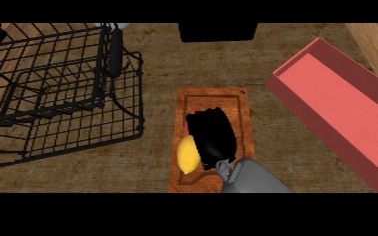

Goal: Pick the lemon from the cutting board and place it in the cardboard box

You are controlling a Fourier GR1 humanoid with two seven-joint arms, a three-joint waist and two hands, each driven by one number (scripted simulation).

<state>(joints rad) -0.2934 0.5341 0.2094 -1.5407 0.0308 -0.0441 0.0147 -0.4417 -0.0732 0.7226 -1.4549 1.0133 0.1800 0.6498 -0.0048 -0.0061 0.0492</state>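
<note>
Right robot hand [214, 137], low centre of the frame, lies over the board [214, 97] with fingers straight, holding nothing. The lemon [187, 155] sits on the board against its left edge. It should probably centre over the lemon and curl round it before lifting toward the red box [332, 100] at right.

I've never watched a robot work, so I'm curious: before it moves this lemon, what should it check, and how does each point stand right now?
1. Lemon lying on the cutting board: ok.
2. Right hand over the board, close beside the lemon: ok.
3. Lemon actually held by the hand: cannot tell.
4. Red box open on top, nothing seen inside: ok.
5. Counter between board and box free of things: ok.
6. Wire basket out of that way, on the left: ok.
</note>
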